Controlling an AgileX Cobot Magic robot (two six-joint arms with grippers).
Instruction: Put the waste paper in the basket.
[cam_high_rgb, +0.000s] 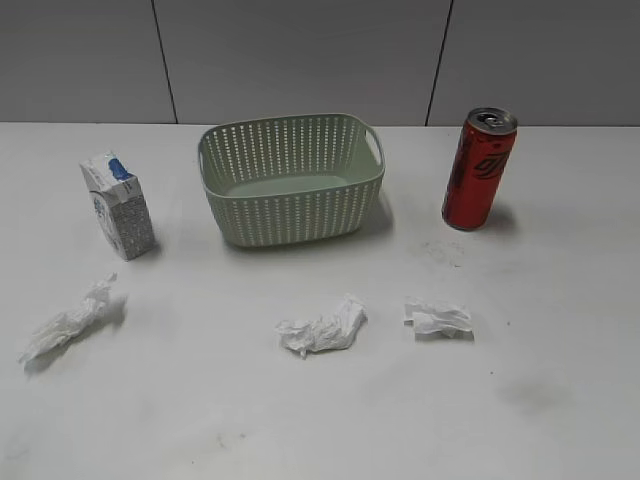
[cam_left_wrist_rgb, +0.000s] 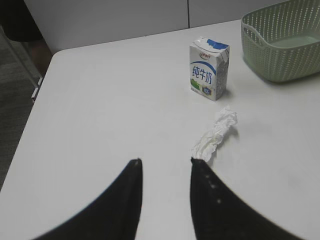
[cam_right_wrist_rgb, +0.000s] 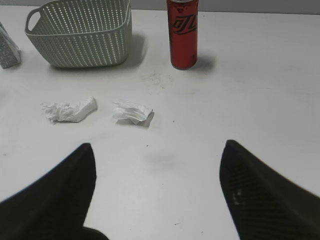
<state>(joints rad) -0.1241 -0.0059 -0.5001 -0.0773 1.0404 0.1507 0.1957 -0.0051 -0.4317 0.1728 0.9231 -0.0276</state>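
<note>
Simply crumpled white waste paper (cam_high_rgb: 322, 329)

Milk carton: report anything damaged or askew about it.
The milk carton stands upright left of the basket, and its top is flat and closed, so it looks undamaged. No spill shows around it.

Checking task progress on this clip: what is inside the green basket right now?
Nothing shows inside the basket: its visible floor is bare. The near wall hides the front strip of floor. All three paper wads lie on the table.
</note>
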